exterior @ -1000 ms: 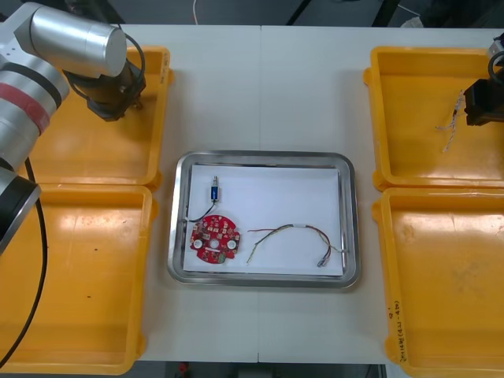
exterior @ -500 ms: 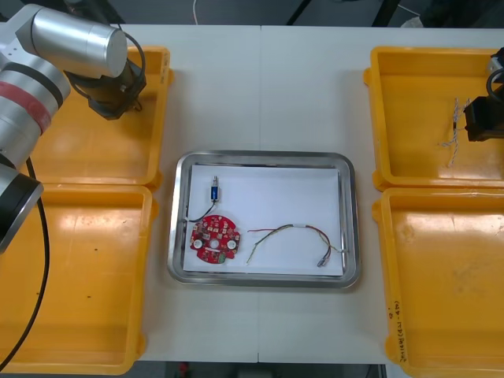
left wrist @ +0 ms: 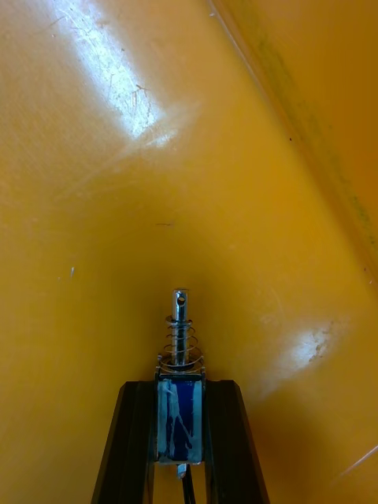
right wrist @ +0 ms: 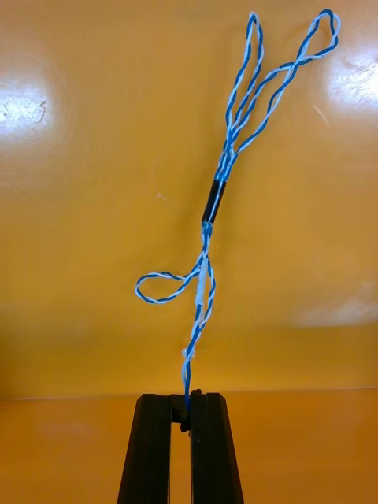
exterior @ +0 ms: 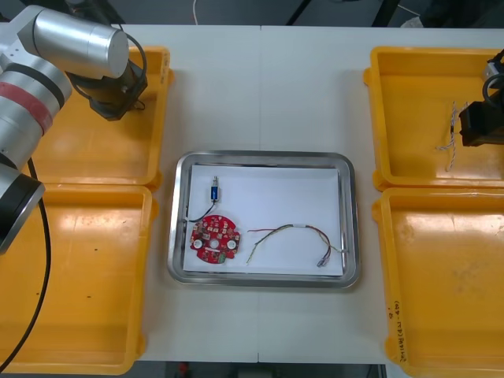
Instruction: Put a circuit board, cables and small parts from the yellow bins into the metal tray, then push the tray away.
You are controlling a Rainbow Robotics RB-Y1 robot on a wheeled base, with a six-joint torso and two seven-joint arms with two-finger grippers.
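Note:
My left gripper hangs over the far left yellow bin. In the left wrist view it is shut on a small metal part with a blue body, a spring and a pin, close to the orange bin floor. My right gripper is over the far right yellow bin, shut on one end of a twisted blue and white cable, which trails out over the bin floor. The metal tray holds a round red circuit board, a small metal part and a red and yellow cable.
The near left yellow bin and near right yellow bin flank the tray. Bare light table lies beyond the tray and in front of it.
The left gripper's fingers have closed on the small metal part. The right gripper has drawn a little nearer to me with the cable in it.

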